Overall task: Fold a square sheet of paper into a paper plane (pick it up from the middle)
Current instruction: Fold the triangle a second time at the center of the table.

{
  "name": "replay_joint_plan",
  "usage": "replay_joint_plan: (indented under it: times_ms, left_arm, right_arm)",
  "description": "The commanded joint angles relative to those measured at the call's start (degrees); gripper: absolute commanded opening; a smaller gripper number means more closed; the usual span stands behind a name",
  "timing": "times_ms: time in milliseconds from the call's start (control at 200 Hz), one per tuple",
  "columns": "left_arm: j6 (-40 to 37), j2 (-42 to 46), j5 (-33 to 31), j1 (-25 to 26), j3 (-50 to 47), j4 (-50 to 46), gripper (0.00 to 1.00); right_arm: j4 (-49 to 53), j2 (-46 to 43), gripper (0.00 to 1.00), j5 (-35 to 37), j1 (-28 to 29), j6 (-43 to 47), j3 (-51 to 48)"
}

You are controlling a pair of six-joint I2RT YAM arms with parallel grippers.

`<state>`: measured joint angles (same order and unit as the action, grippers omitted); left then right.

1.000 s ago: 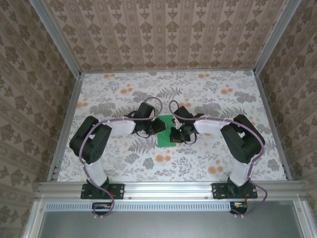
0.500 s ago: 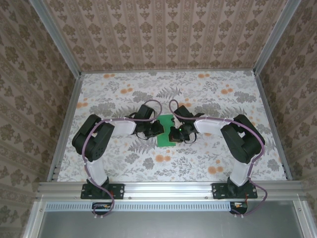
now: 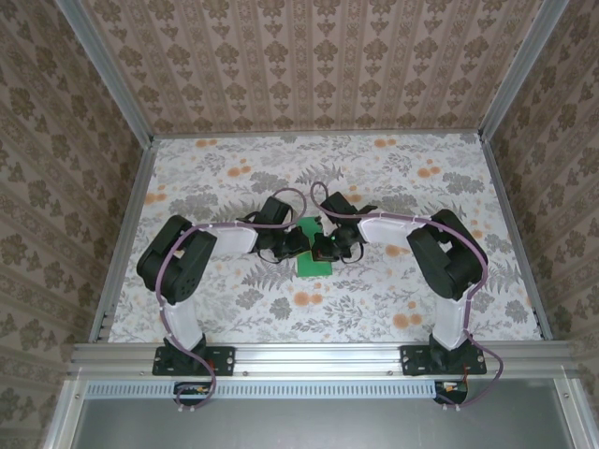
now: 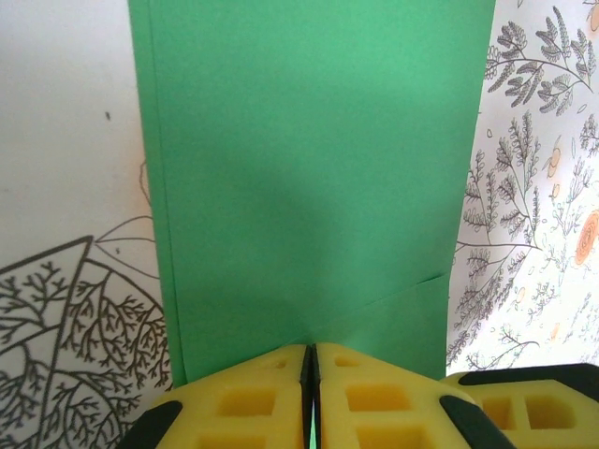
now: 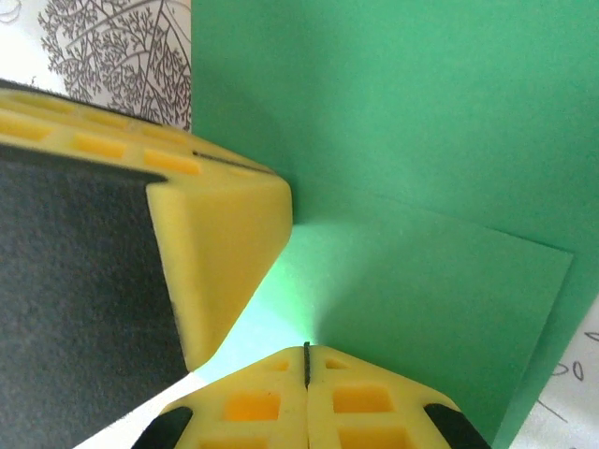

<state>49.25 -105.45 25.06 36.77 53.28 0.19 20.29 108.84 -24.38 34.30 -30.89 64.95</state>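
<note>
green, thin and plain, the square sheet of paper (image 3: 316, 266) lies flat near the middle of the floral-printed table cover (image 3: 402, 290). both arms are working on it. in the overhead view the left gripper (image 3: 300, 245) sits at the sheet's 9 o'clock side and the right gripper (image 3: 324, 249) at its 3 o'clock side, the two very close together over the paper. the sheet does not read as a bare square. the left wrist view shows a doubled edge along 9 o'clock and a slanted crease bounding a folded corner flap (image 4: 402, 327) at 5 o'clock. the right wrist view shows an upper layer (image 5: 440, 309) lying over the layer beneath. the left gripper's yellow foam fingers (image 4: 234, 398) are pressed together with only a hairline seam between them, tips at the near edge of the paper. the right gripper's yellow fingers (image 5: 374, 402) are closed just as tightly, with one finger of the left gripper (image 5: 225, 253) just beside them at 9 o'clock. i cannot tell whether any layer is nipped in either seam. they look more like closed tips bearing down than a grasp. i judge this an early folding step, flattening a corner fold, with no dart shape formed so far. the next move probably needs one tip to pin the layers while the other runs along the crease or goes for the opposite corner. it should be slow, since thin paper slides and buckles and the tools are crowded.
</note>
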Motion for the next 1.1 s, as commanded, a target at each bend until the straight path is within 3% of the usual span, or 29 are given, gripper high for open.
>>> replay_joint_plan:
  times_ms: [0, 860, 1095]
  left_arm:
    - [0.0, -2.8, -2.8, 0.3, 0.1, -4.6, 0.13]
    - [0.9, -5.1, -5.4, -0.4, -0.5, -8.2, 0.12]
    - [0.4, -4.6, -4.8, -0.2, 0.1, -7.9, 0.12]
  right_arm:
    - [3.8, 1.3, 0.06, -0.7, 0.1, 3.0, 0.9]
    - [-1.1, -7.5, 0.06, -5.4, -6.8, 4.9, -18.8]
    - [-3.9, -13.2, 0.07, -7.8, -8.4, 2.1, -18.2]
